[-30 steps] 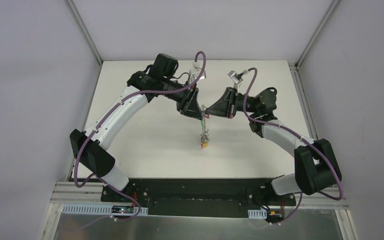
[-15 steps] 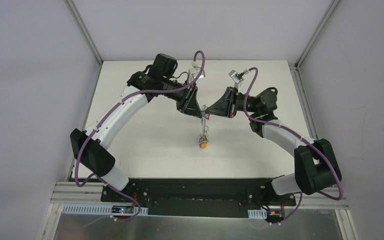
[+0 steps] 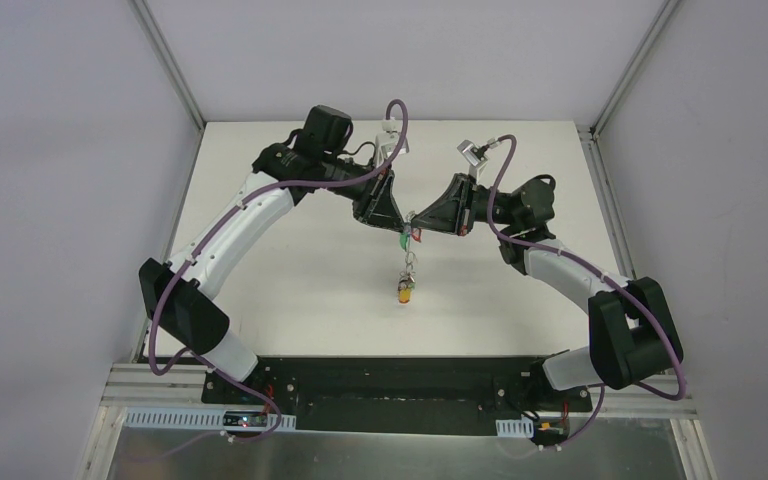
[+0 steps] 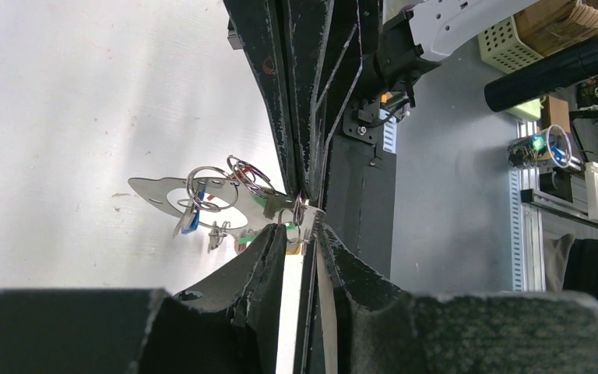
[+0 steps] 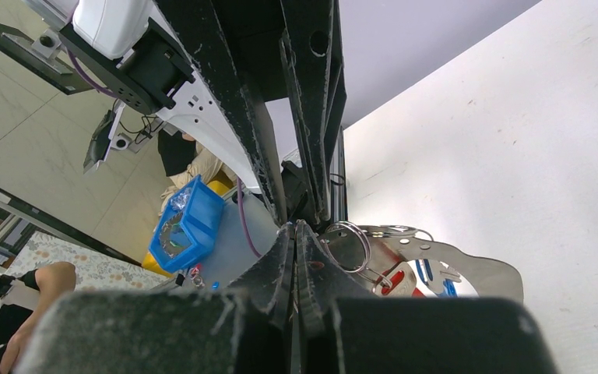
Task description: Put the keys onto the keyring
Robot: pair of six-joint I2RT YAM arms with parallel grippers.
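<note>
Grippers meeting above the middle of the tabletop (image 3: 290, 270): left gripper (image 3: 398, 222), still part open, is closing on the keyring and right gripper (image 3: 417, 222) pinches it between closed fingers. Keys (image 3: 406, 288) hang bunched beneath, toward the near edge.

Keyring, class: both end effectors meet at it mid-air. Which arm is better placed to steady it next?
Left, tentatively: the left end effector is closing on the keyring at its tips; the right end effector is closed and already holds it.
</note>
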